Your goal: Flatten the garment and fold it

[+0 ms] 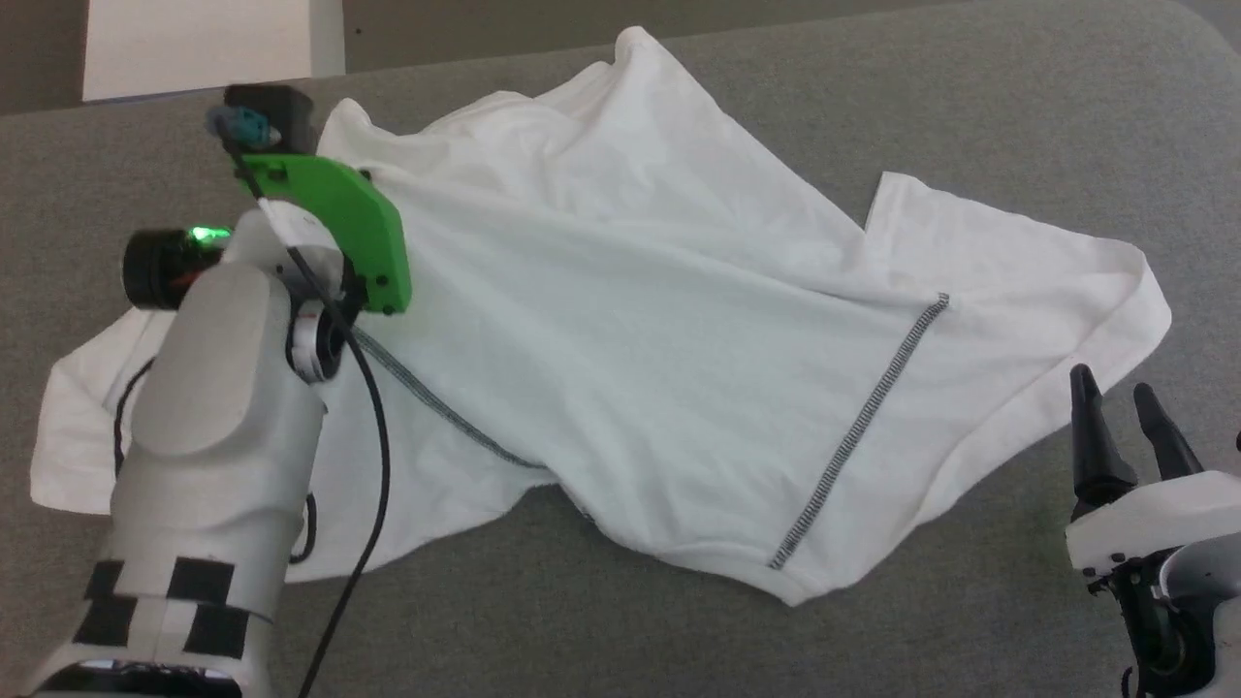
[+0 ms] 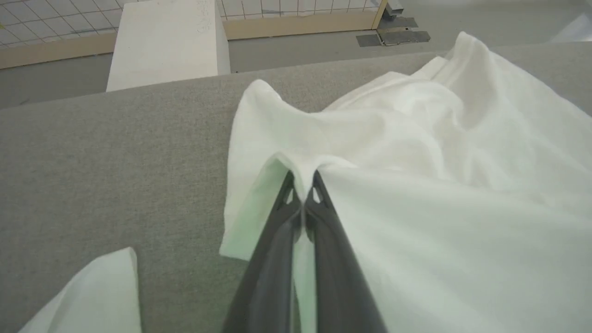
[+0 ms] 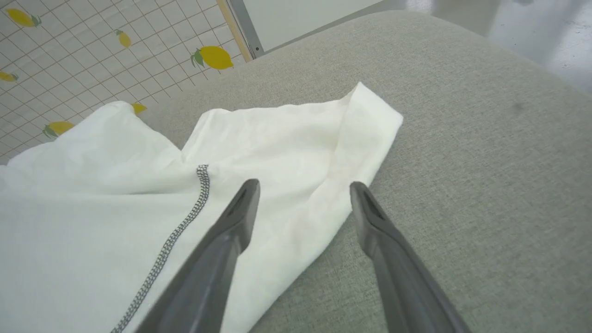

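Grey felt-like tabletop, matte, grippy. Left pincer clamped tight on pinched ridge of garment at far-left edge; cloth puckers up between tips. Garment sprawls crumpled across tabletop: thin white knit, limp, light, likely drags and bunches, not slippery. Dark zigzag seam probably gives firmer hold. Right pincer spread wide, empty, beside right-hand corner, judged good second grip.

Garment lies across counter, left to right. Left end effector sits at its far-left edge, a fold between the fingers. Right end effector is near-right, at garment's right edge. Box is behind counter, far left.
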